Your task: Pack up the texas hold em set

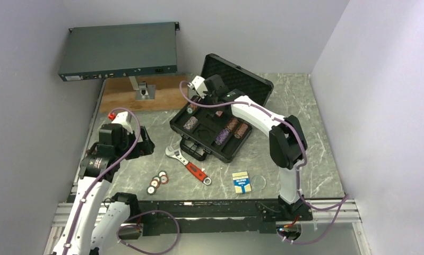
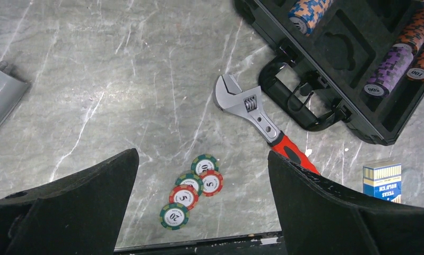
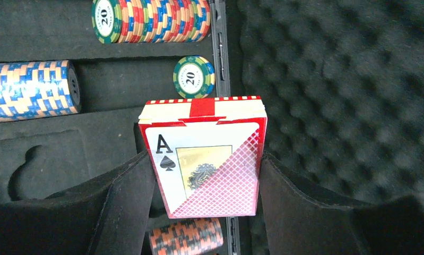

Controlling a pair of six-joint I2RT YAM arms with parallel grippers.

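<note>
Grey marbled tabletop carries the open black case at its middle, and the right gripper hangs over the case's far side, pinching a red card deck by its long edges. The likely trouble is a bad landing. The deck sits close to the hinge line, just beside a single green chip, and the empty foam pocket lies off to one side, so letting go here would probably leave the box propped on the chip or against the lid foam. The pads grip only the lower half, so a knock on the pocket's rim could twist the deck. The right arm stretches forward from its base, wrist bent down into the case. The left arm is folded at the table's left, and the left gripper is spread wide and empty, above five loose chips near the wrench. A blue deck waits outside the case.
</note>
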